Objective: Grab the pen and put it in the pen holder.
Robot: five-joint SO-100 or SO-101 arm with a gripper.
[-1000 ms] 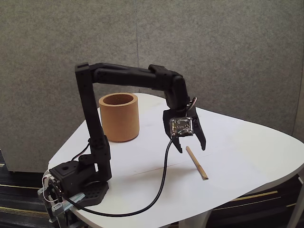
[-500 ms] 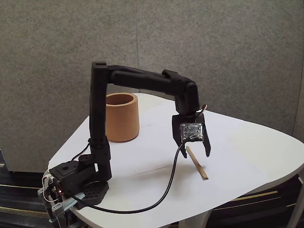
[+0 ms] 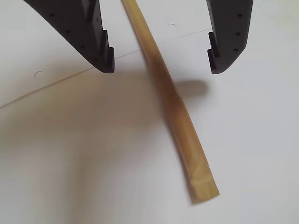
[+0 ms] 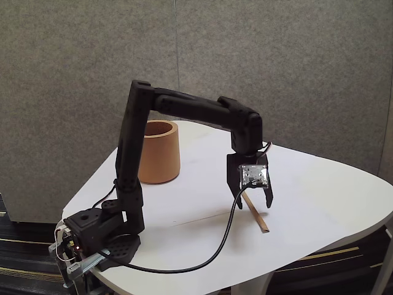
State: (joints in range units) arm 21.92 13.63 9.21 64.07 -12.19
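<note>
Fixed view, left to right: arm base at table edge, black cable looping off it. I see pen holder upright behind arm, well apart from pen. Gripper low over pen, which lies flat on white top. Wrist view: left finger, then pen running diagonally between, then right finger, neither touching it. Gripper spread wide, grasping nothing. Pen's cut end points lower right.
</note>
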